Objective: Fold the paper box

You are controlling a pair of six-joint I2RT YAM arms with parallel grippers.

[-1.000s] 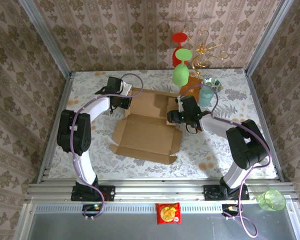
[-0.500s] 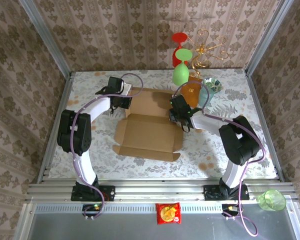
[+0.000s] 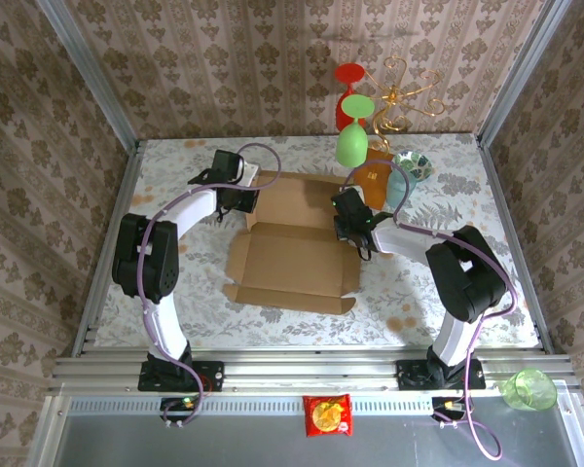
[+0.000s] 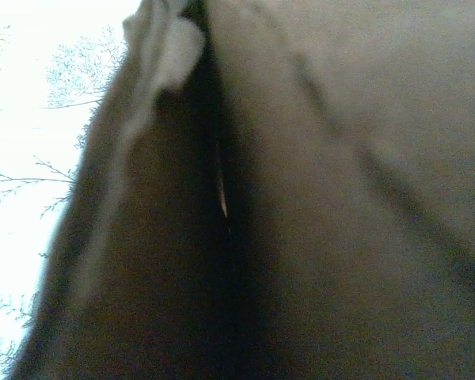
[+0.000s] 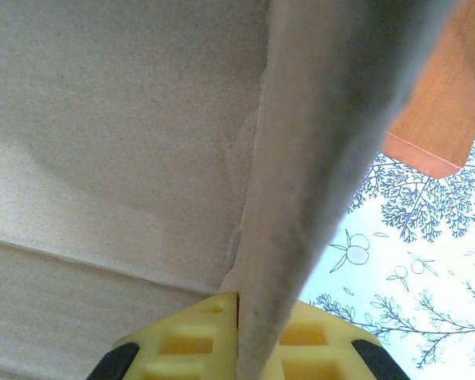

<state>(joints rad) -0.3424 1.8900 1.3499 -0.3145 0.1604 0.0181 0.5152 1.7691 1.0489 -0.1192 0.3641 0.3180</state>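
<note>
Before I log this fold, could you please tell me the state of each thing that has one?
tan corrugated cardboard box: open, not yet folded shut.
left pincer: shut on the box's left edge.
right pincer: shut on the box's raised right flap.
pale blue translucent tumbler: upright.

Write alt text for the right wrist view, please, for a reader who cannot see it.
The right gripper is shut on a flap of the paper box, seen edge-on, with its yellow fingers pinching the cardboard from both sides. An orange-brown packet and the floral tablecloth lie beyond, to the right.
</note>
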